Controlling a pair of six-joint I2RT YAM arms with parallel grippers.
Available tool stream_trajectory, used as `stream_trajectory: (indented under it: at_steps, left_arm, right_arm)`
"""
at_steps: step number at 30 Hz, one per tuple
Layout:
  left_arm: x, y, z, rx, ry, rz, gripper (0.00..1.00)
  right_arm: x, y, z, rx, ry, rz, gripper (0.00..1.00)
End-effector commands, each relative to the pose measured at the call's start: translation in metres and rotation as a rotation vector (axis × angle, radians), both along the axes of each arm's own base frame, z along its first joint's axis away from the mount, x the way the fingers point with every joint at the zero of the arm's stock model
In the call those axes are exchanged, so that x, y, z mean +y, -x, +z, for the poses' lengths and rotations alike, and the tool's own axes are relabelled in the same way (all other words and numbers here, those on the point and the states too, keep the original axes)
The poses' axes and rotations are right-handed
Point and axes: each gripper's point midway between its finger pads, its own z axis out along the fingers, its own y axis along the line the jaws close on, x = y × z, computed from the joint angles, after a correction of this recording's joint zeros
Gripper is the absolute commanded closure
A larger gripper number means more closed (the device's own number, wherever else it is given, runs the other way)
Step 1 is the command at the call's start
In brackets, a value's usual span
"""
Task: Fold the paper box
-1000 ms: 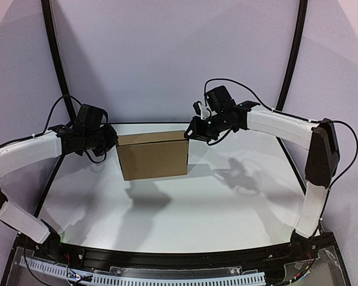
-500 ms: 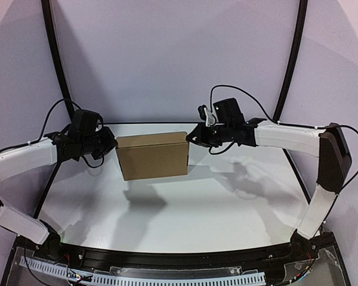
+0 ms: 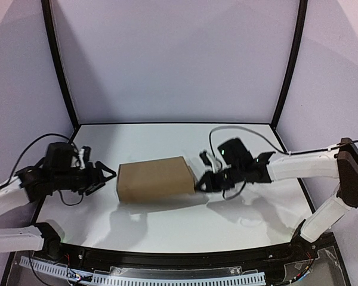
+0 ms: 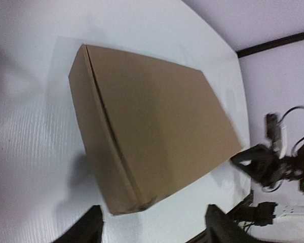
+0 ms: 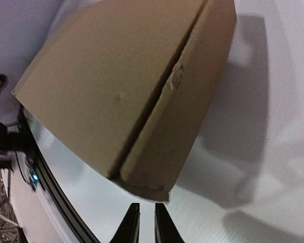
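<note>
Closed plain brown corrugated cardboard box [image 3: 153, 179] lay flat mid-way across the white table [image 3: 227, 220], lowered from its raised hold. Left gripper [image 3: 104, 174], just left of it, had opened and let go. Right gripper [image 3: 200, 183] was nearly shut at the right edge; contact unclear. Folding looked complete.

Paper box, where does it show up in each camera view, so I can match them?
Top external: paper box just left of centre.
Left wrist: paper box fills the centre.
Right wrist: paper box fills the upper left.
Shared landmark: the white table under it.
</note>
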Motion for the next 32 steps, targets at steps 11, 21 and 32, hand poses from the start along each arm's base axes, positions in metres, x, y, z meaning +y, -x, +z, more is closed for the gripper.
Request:
stream_trajectory:
  at_steps: [11, 21, 32]
  left_arm:
    - [0.095, 0.011, 0.054, -0.026, -0.290, 0.343, 0.01]
    - [0.167, -0.031, 0.060, 0.103, -0.634, 0.727, 0.01]
    - [0.189, -0.010, 0.066, 0.018, -0.615, 0.798, 0.01]
  right_arm:
    - [-0.070, -0.010, 0.045, -0.198, 0.187, -0.197, 0.16]
    - [-0.189, -0.072, 0.138, -0.474, 0.266, -0.777, 0.02]
    - [-0.224, -0.062, 0.155, -0.538, 0.354, -0.885, 0.02]
